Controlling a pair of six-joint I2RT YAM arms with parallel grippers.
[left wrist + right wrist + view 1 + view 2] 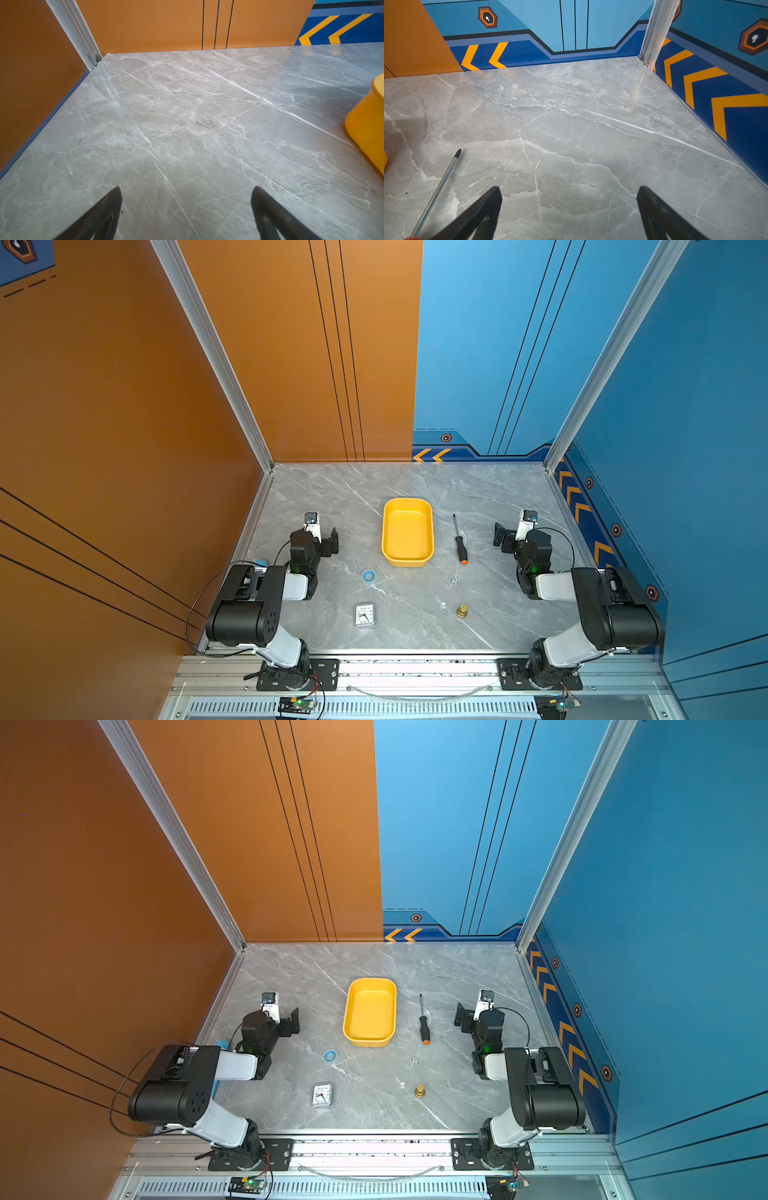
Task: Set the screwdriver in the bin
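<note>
Both top views catch the whole desk (316,506): the yellow bin (407,531) sits mid-desk with nothing in it, and the screwdriver (460,540) lies flat on the desk just off the bin's 3 o'clock side, not touching, tip toward 12 and orange cap toward 6.

The left wrist view only gets a corner of the bin (367,124) plus bare marble. The right wrist view shows just the shaft and tip (440,187), with a sliver of yellow at the frame edge.

The left pincer (186,207) and right pincer (569,207) are both spread wide, holding nothing, parked either side of the bin.

Only the top views show the clutter nearer the robot: a blue ring (368,576) at about 7 o'clock from the bin, a little clock (365,615) below that, a brass fitting (462,611) at 5, and a tiny white bit (454,580). None of it lies between screwdriver and bin.
</note>
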